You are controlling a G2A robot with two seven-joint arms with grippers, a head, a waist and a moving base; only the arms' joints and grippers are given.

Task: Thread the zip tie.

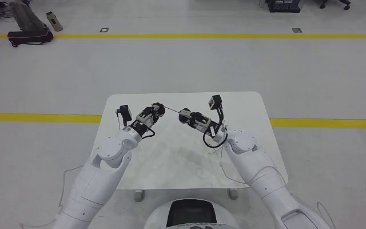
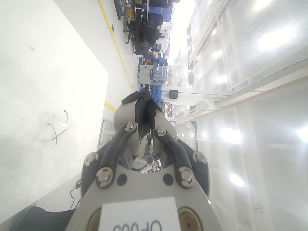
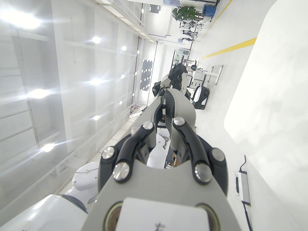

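Observation:
A thin dark zip tie [image 1: 172,109] runs in the air between my two grippers above the back half of the white table [image 1: 246,114]. My left gripper [image 1: 160,107] is shut on one end of it, and its black-padded fingertips [image 2: 144,102] are pressed together. My right gripper [image 1: 183,114] is shut on the other end, its ribbed fingers [image 3: 168,102] closed. In the right wrist view the left gripper [image 3: 178,72] sits just beyond my right fingertips. The tie itself is too thin to make out in either wrist view.
Thin dark wiry pieces [image 2: 56,127] lie on the table [image 2: 48,61] below the grippers. The table's rounded far corner [image 3: 269,20] and edges are close by. Yellow floor lines [image 1: 51,118] run around the table, and a power brick [image 3: 242,188] lies on the floor.

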